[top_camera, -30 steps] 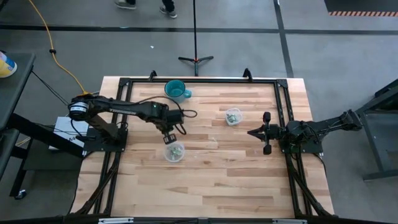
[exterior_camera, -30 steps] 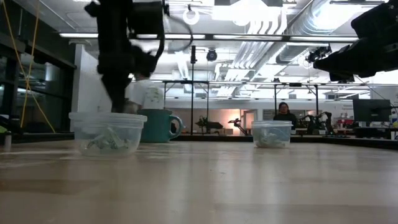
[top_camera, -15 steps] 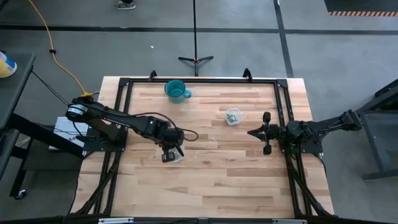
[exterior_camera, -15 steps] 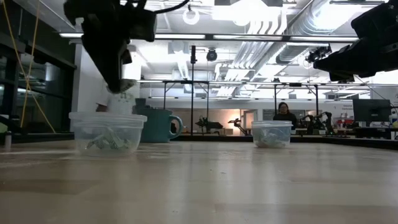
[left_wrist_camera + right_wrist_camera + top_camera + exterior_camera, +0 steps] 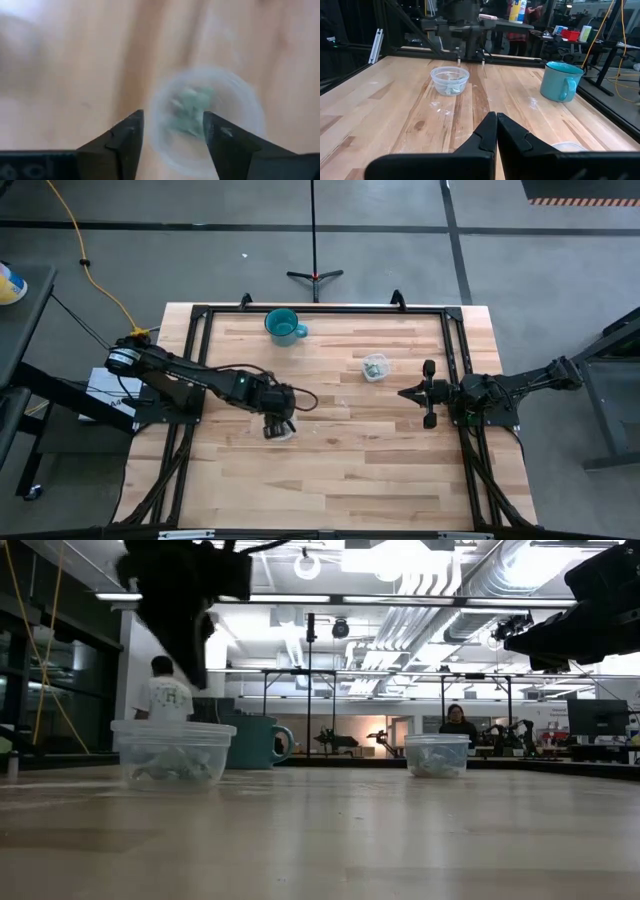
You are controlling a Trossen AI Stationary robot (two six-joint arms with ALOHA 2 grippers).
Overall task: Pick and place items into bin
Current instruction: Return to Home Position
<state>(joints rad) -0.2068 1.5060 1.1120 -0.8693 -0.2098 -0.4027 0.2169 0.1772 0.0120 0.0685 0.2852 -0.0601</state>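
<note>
**Left claw** (image 5: pixel 172 134)
- State: fingers spread, nothing between them.
- Place: I have it hanging over the left bin (image 5: pixel 174 752). The bin stands on the worktop (image 5: pixel 350 470) toward the left edge, roughly midway between the far and near edges.
- Change: a second ago the tips were down at the bin's rim. In the low view they now sit well clear above it. From overhead the claw now covers the bin, which showed in full before.

**Items** (image 5: pixel 192 111)
- Pale green-grey pieces, heaped inside the left bin directly under the open claw.
- A like heap sits in the right bin (image 5: pixel 374 367), nearer the right edge.

**Right claw** (image 5: pixel 496 131)
- State: fingers pressed together, empty.
- Place: parked at the right edge, same place as a second ago.

**Teal mug** (image 5: pixel 283 326)
- Place: by the far edge, unmoved.

**Reading**
- I judge the drop finished and the left arm on its way up and back to rest.
- Nothing is in hand.
- Any loose pieces left on the worktop are too small for me to tell.
</note>
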